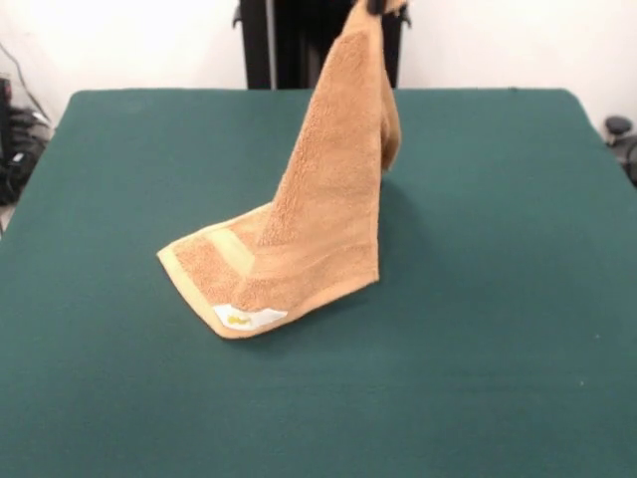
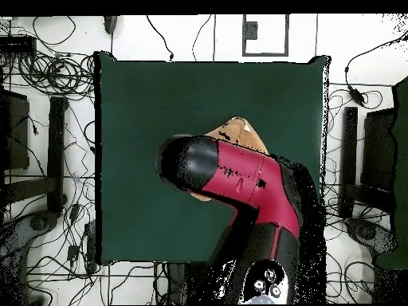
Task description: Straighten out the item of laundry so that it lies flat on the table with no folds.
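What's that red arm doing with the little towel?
The robot's gripper holds one corner of a tan-orange hand towel high above the green table, so the cloth hangs like a tent. Its lower end, with the white label, rests on the table. From above, the red and black arm covers most of the towel. The towel is not yet flat; it would need to be laid down and spread out.

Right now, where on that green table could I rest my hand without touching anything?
Bare felt surrounds the towel on the table: the near strip and both side margins. The middle is crowded, where the towel hangs from the end effector.
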You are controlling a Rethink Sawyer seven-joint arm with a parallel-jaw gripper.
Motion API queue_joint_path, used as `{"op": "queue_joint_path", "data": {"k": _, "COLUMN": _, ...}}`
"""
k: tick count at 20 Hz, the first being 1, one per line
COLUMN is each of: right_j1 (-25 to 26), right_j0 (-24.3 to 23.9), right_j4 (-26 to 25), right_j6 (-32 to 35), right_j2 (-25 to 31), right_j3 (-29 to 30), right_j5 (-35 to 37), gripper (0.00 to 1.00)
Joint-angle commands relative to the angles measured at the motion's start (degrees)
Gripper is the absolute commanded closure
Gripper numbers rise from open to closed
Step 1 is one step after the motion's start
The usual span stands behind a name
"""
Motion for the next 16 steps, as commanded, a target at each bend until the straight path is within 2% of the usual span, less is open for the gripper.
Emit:
{"op": "queue_joint_path", "data": {"k": 1, "right_j1": 4.5, "right_j0": -1.3, "right_j4": 6.3, "right_j6": 8.4, "right_j2": 12.1, "right_j3": 13.1, "right_j5": -18.6, "gripper": 1.0}}
{"op": "queue_joint_path", "data": {"k": 8, "right_j1": 5.3, "right_j0": -1.9, "right_j4": 11.1, "right_j6": 13.4, "right_j2": 14.8, "right_j3": 16.8, "right_j5": -29.0, "gripper": 1.0}}
{"op": "queue_joint_path", "data": {"k": 16, "right_j1": 6.3, "right_j0": -3.4, "right_j4": 14.8, "right_j6": 12.0, "right_j2": 18.1, "right_j3": 19.0, "right_j5": -31.3, "gripper": 1.0}}
